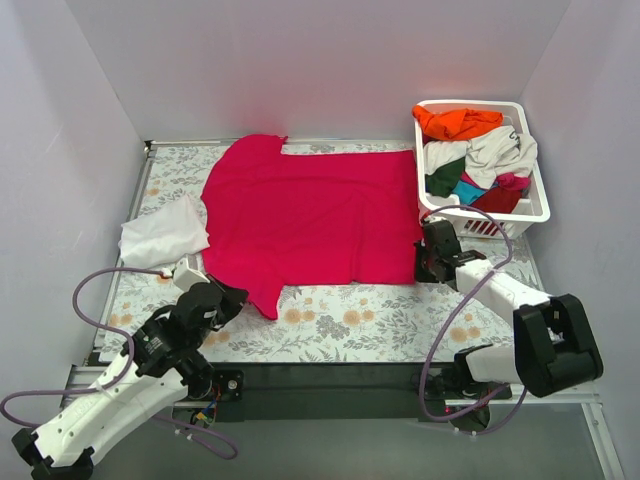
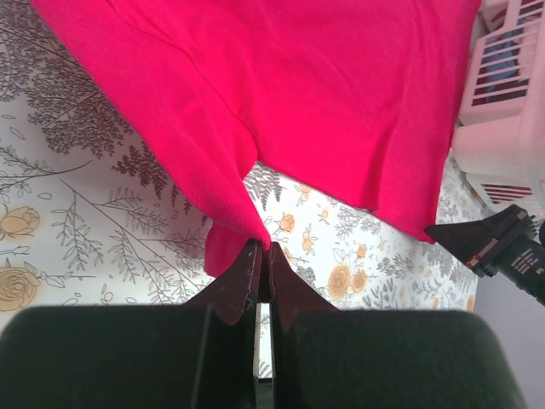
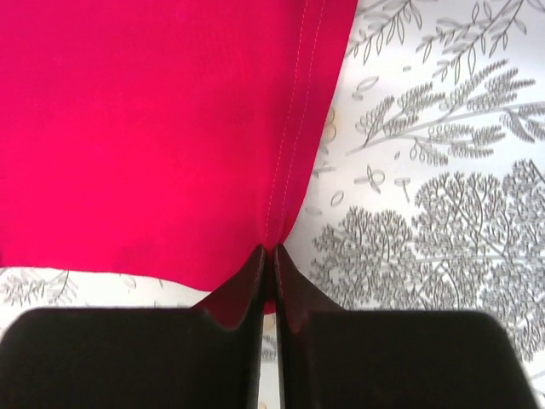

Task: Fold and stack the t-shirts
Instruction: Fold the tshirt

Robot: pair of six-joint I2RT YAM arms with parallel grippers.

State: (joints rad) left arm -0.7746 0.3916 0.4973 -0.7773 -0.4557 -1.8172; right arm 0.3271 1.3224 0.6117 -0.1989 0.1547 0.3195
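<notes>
The big pink t-shirt (image 1: 310, 215) lies spread flat in the middle of the desk (image 1: 350, 325). The left end effector (image 2: 262, 249) sits at its 7 o'clock, pinched shut on the sleeve. The right end effector (image 3: 269, 249) sits at its 4 o'clock, pinched shut on the hem corner. A white t-shirt (image 1: 165, 232) lies at 9 o'clock, touching the pink one. The other t-shirts (image 1: 470, 150) are piled in the basket (image 1: 535, 208) at 2 o'clock.
</notes>
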